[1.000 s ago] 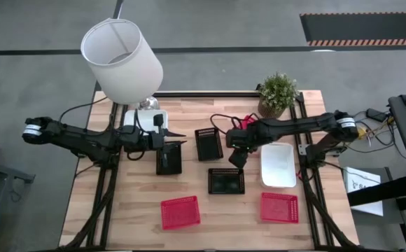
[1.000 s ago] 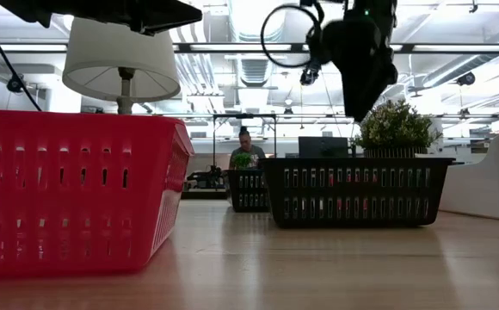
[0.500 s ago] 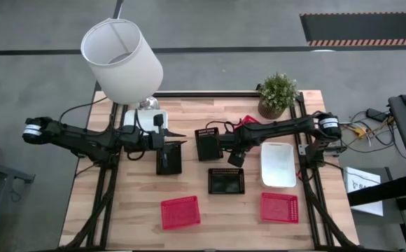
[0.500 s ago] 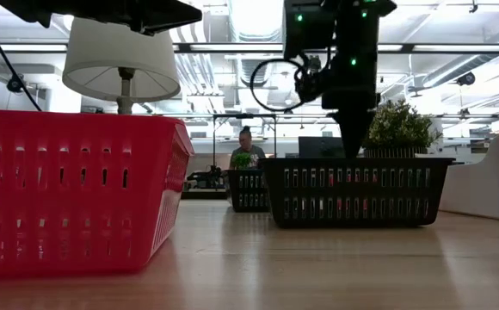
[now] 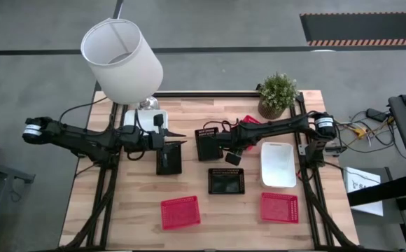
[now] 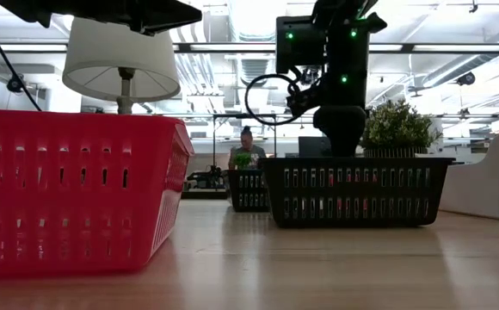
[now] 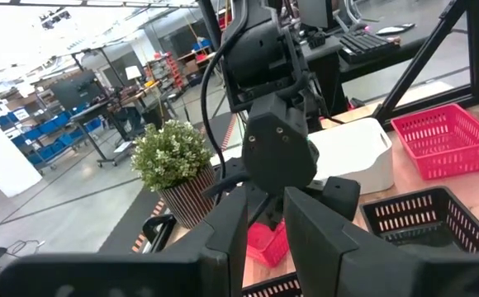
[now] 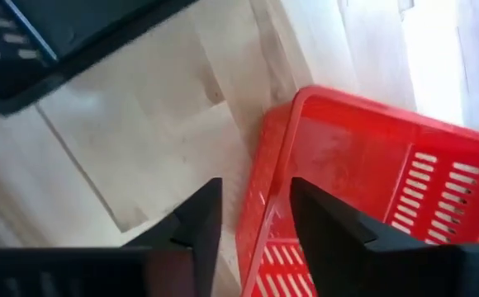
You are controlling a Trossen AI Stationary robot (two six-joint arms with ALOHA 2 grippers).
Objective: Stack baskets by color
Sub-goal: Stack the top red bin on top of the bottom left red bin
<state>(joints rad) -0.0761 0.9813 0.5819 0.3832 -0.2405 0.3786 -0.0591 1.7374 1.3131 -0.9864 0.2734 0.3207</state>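
A wooden surface seen from above holds small baskets and two dark robot arms. The right gripper reaches in from the right edge to the middle of the far half, its fingers parted on either side of the wall of a red basket lying near the far edge, not yet closed on it. Just beside it sits a black basket. The left gripper reaches in from the left edge and hovers over another black basket; whether its fingers grip anything cannot be told. A third black basket sits at the centre. A white basket lies toward the right edge, and another white one toward the far left corner under a white lampshade. Two red baskets lie along the near edge. A potted plant stands at the far edge, toward the right corner.
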